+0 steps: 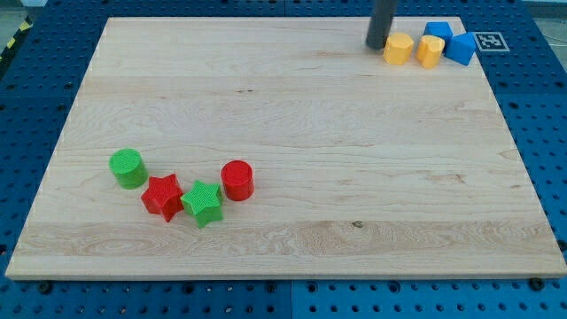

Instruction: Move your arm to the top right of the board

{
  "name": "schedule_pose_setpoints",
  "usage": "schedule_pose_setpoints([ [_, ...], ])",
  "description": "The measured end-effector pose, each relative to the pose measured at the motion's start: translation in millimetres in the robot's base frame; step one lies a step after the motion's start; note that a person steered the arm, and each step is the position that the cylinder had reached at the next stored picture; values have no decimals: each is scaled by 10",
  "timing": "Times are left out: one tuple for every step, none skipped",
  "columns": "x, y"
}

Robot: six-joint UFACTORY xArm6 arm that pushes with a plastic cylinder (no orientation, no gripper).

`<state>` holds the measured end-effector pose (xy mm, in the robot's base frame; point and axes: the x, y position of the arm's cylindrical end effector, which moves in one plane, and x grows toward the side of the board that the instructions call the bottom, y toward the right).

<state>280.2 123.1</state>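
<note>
My dark rod comes down from the view's top, and my tip (377, 46) rests on the wooden board (283, 115) near its top right corner. It stands just left of a yellow hexagonal block (399, 48), close to touching it. A second yellow block (431, 50) sits to the right of the first. Two blue blocks lie behind and right of these: a blue cube (438, 31) and a blue block (461, 48) at the board's right edge.
At the lower left are a green cylinder (128, 168), a red star (163, 196), a green star (203, 203) and a red cylinder (237, 180). A black-and-white marker tag (490, 41) lies at the top right corner. Blue pegboard surrounds the board.
</note>
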Motion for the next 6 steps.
schedule_pose_setpoints([
  [111, -129],
  [-121, -129],
  [-518, -8],
  [-888, 431],
  [-881, 853],
  [-841, 1672],
])
